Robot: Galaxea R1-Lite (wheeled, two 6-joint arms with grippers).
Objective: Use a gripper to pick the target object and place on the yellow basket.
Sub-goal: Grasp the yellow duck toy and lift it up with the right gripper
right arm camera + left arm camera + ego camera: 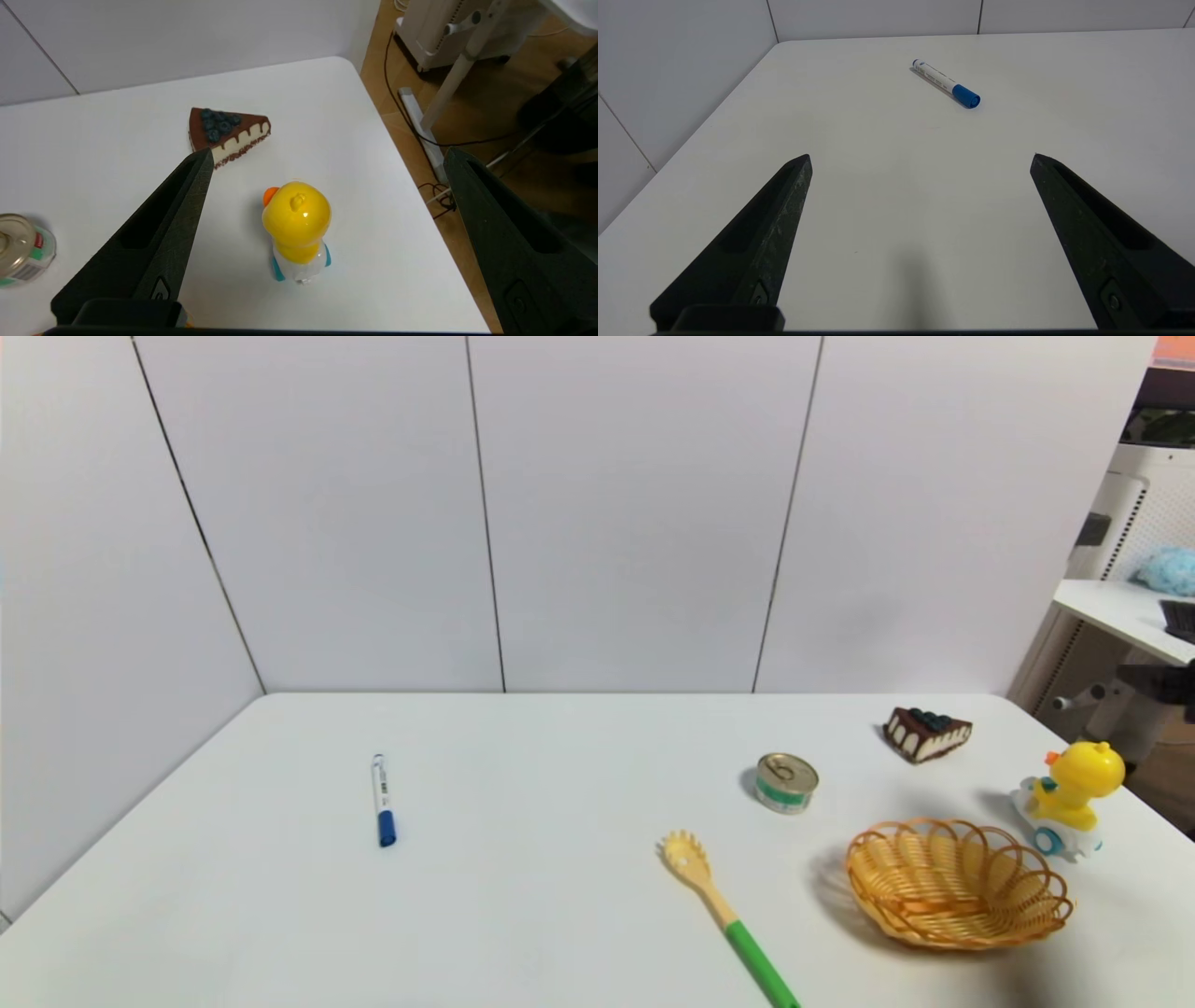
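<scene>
Desk point(560, 859): one, white; walled along far and left edges, right edge open to the floor.
Duck toy point(1069, 798): one, upright at the right edge, just beyond the basket, beak toward the far-left; bare desk all round it.
Yellow basket point(959, 881): one, empty, near the front right corner.
Cake slice point(927, 733): one, toward the far right corner, apart from the duck.
Tin can point(786, 782): one, between cake slice and pasta spoon point(724, 915).
Marker point(384, 800): one, alone on the wide left half.
Right gripper point(324, 161): above the desk on the near side of the duck, fingers point(154, 252) spread wide, holding nothing.
Left gripper point(921, 158): over the front left part, fingers wide apart, holding nothing.
</scene>
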